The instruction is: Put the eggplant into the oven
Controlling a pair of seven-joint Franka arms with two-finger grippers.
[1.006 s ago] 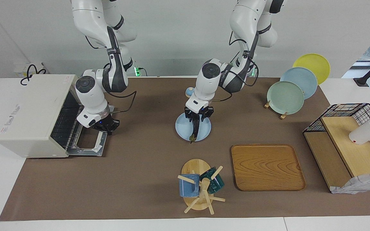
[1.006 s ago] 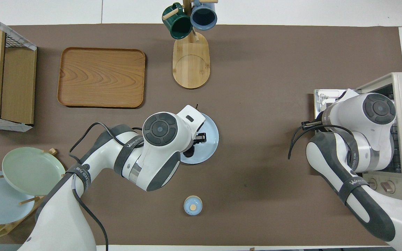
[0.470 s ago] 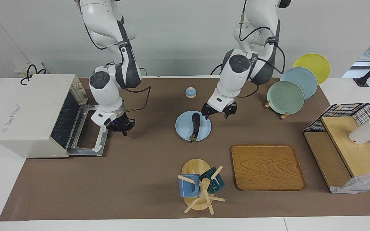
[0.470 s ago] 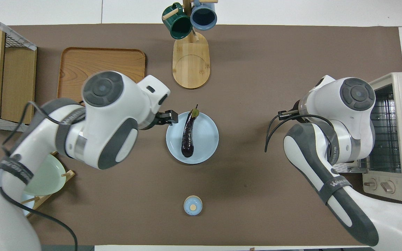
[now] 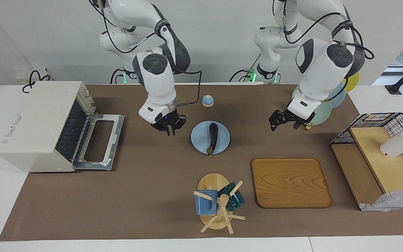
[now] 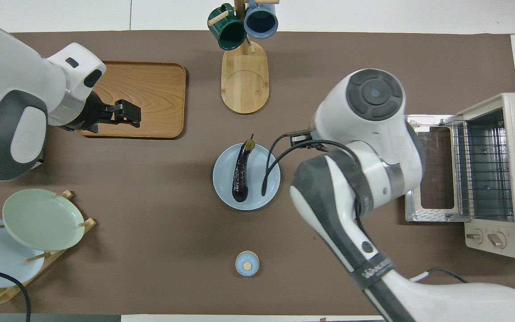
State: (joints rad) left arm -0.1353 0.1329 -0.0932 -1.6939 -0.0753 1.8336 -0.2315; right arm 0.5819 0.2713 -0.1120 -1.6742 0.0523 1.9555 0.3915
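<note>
Purple eggplant (image 5: 213,136) lies on the blue plate (image 5: 223,139) mid-table. The right gripper (image 5: 168,131) is empty, fingertips nearly together, beside the plate; the left gripper (image 5: 284,123) hangs spread and empty. The oven (image 5: 37,126) stands open, holding just its rack.

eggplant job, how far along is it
Done: the oven door is down. In hand: nothing. The eggplant lies on the blue plate; the right gripper hangs beside the plate, and the left gripper, open, hangs empty. Left: grasp it, carry it in.
</note>
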